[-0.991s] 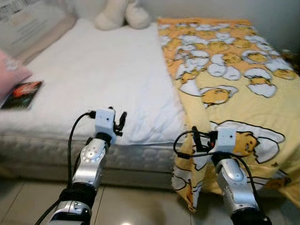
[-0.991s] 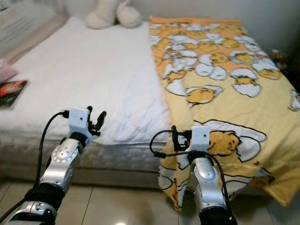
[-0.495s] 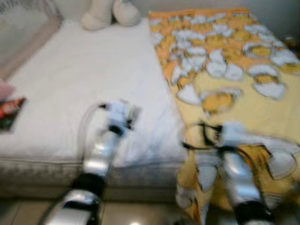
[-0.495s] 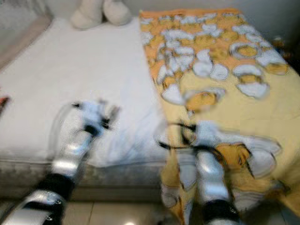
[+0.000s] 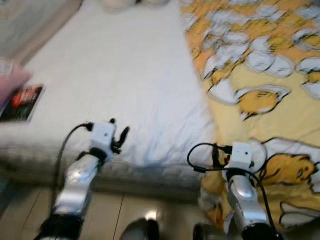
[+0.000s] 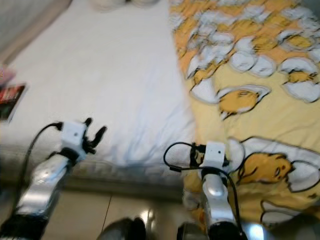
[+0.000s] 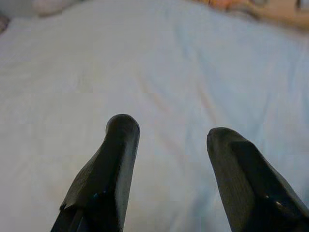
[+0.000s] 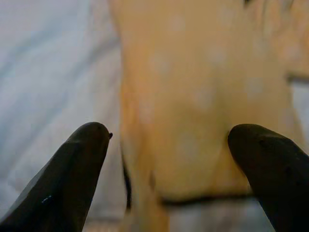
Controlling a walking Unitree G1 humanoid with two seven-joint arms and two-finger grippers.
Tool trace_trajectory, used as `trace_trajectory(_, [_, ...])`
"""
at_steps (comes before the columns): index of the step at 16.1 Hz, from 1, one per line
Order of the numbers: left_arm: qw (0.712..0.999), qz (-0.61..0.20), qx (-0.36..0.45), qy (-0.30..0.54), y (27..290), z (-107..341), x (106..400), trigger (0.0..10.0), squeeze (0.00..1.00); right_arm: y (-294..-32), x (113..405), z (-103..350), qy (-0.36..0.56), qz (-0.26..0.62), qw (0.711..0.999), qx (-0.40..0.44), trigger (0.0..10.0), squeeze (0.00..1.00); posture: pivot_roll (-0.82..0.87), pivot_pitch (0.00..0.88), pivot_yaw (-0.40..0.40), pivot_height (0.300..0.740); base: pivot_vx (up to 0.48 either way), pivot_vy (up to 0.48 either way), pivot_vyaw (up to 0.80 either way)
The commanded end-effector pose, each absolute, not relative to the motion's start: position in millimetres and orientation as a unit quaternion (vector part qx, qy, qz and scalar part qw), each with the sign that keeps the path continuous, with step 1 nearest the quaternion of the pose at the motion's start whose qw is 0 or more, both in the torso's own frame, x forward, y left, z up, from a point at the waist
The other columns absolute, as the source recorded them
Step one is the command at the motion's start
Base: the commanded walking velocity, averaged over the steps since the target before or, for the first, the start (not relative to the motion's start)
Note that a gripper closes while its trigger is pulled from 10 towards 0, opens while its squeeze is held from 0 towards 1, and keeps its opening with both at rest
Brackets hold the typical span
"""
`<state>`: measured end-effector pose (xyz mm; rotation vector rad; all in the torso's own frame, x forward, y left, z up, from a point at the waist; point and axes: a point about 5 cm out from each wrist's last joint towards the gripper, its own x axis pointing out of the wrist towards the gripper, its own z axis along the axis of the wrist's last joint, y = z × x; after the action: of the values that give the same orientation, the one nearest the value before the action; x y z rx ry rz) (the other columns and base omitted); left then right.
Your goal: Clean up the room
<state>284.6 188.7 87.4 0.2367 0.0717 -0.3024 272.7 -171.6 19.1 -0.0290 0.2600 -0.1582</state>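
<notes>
A yellow blanket (image 5: 270, 75) printed with egg characters covers the right half of the bed, and its edge hangs over the mattress front. The left half is bare white mattress (image 5: 120, 65). A red and black book (image 5: 21, 102) lies near the bed's left edge, beside something pink (image 5: 10, 80). My left gripper (image 5: 118, 132) hovers open over the white mattress near its front edge; the left wrist view shows its fingers (image 7: 118, 159) apart above the sheet. My right gripper (image 5: 216, 155) is open at the blanket's hanging edge, its fingertips (image 8: 82, 154) spread before the yellow cloth (image 8: 193, 96).
A pale stuffed toy (image 5: 120, 4) sits at the head of the bed. A large pillow with a beige edge lies at the bed's far left side. Glossy tiled floor (image 5: 125, 210) lies below the mattress front, right under my arms.
The whole picture has shifted: the camera now looks down more steeply and closer to the bed. Both arms hold much the same pose, both grippers still open.
</notes>
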Motion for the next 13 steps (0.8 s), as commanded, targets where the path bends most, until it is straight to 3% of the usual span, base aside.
trace_trajectory(1, [0.979,-0.155,0.128,0.03,194.0,96.6,282.8,10.0,0.0,-162.8,266.6,8.4,0.152,-0.073,0.985,-0.023,10.0,0.01,0.11,0.294,0.168,0.74,0.0,0.0,0.0])
trace_trajectory(5, [0.975,-0.152,0.155,0.049,213.4,108.0,272.7,10.0,0.0,-147.3,267.0,3.8,0.161,-0.074,0.984,-0.027,10.0,0.01,0.15,0.316,0.214,0.74,0.0,0.0,0.0])
trace_trajectory(10, [0.972,-0.17,0.153,0.062,201.8,109.4,267.8,10.0,0.0,-146.4,272.5,5.5,0.157,-0.083,0.984,-0.013,10.0,0.0,0.13,0.317,0.219,0.74,0.0,0.0,0.0])
trace_trajectory(13, [0.971,-0.167,0.157,0.066,204.3,108.8,263.2,10.0,0.0,-107.6,271.1,11.1,0.145,-0.002,0.989,0.043,10.0,0.02,0.14,0.312,0.204,0.74,0.0,0.0,0.0])
